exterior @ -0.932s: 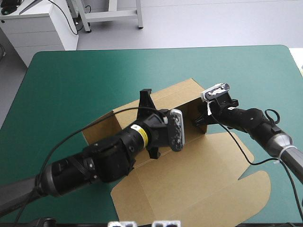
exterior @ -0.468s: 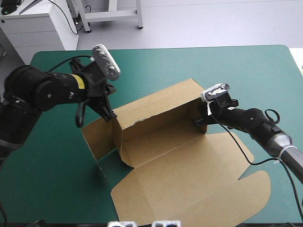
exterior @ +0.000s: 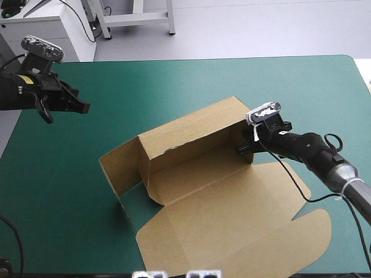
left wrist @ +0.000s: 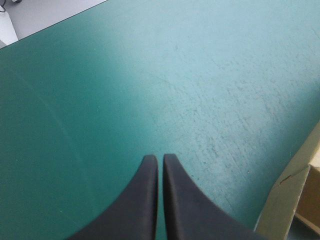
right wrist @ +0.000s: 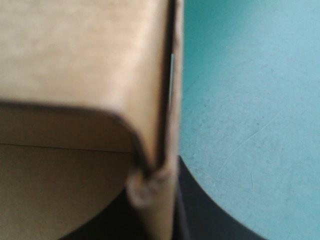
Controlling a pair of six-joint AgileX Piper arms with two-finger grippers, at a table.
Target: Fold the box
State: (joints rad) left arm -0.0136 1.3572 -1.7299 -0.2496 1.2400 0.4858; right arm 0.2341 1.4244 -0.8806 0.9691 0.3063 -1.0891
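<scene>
1. On the table (exterior: 174,81), the brown box (exterior: 232,220) sits from the middle toward the near edge. It is half built: the far long wall is upright, the end flaps are raised, and the wide lid lies flat on the near side.
2. Nothing lies in the tray. It shows only bare board, plus a patch of teal-green cover at the left end, where the flap stands loose.
3. The board looks light and stiff, likely to bend only along its creases and to slide if pushed. The best hold would be a pinch on a wall's edge near a corner.
4. The right claw (right wrist: 155,175) is all but closed on the right end wall at the corner, with doubled board between its black fingers.
5. The left claw (left wrist: 160,170) is closed and empty. It hangs over the far left of the table, well apart from the box.
</scene>
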